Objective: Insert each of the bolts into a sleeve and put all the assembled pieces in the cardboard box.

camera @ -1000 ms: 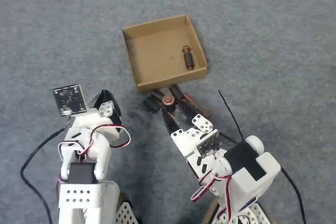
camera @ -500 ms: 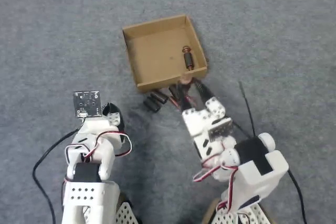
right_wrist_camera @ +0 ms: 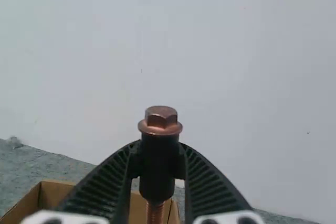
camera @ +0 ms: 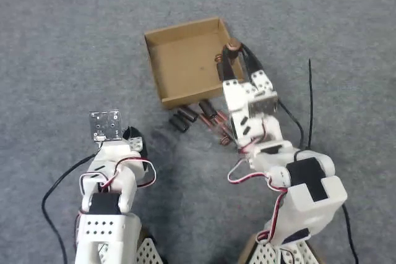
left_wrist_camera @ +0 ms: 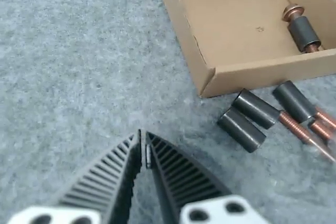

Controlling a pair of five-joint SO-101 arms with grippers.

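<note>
The right gripper (camera: pixel 237 57), clamped on a sleeved bolt (camera: pixel 232 46) above the cardboard box's (camera: pixel 198 94) right wall, should shift left and lower before letting go — the left gripper (left_wrist_camera: pixel 143 150) sits closed, empty, nearer.

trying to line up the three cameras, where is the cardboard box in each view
high view: cardboard box upper middle, ahead of both arms.
left wrist view: box beyond the shut left claw, loose sleeves along its near wall.
right wrist view: one corner shows beneath the right claw.
landmark: the sleeved bolt in the right claw, over the box's right wall in the high view; a second bolt lies inside, in the high and left wrist views.
</note>
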